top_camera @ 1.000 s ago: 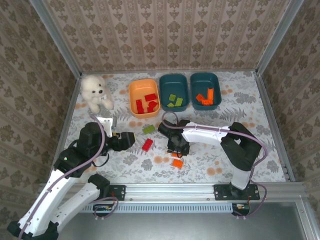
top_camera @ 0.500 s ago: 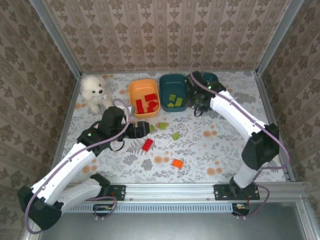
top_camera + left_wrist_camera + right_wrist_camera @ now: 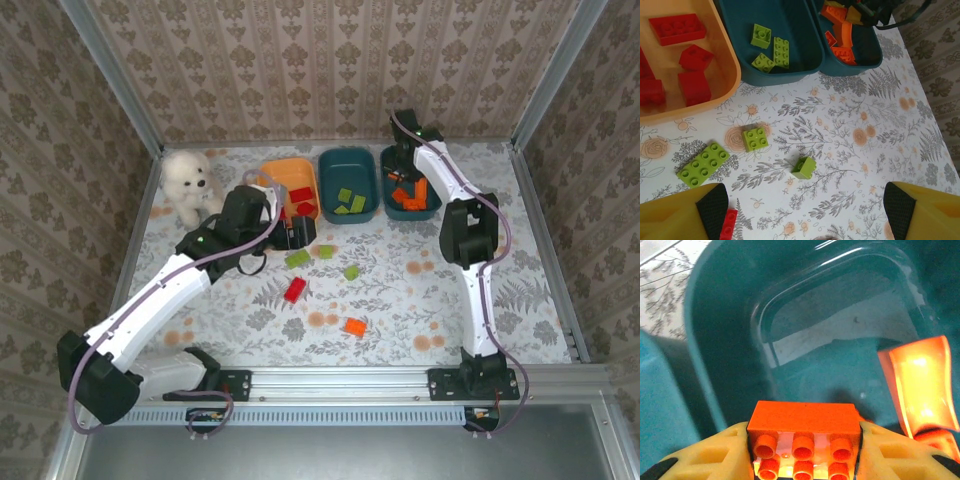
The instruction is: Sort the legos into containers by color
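Right end effector (image 3: pixel 806 460) reached teal tub (image 3: pixel 720 340), seemingly gripping cropped orange brick (image 3: pixel 805 422) | left end effector (image 3: pixel 805 210) spread wide

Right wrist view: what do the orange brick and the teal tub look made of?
The orange brick is likely hard moulded plastic, glossy; its studs catch glare. The teal tub also looks plastic, smooth and shiny, with bright reflections on its floor.

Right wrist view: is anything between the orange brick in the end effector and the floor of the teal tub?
Yes, an edge of another orange brick shows just behind the held one. The right end effector holds the orange brick over the teal tub, whose floor ahead is bare; another orange brick lies off to the right.
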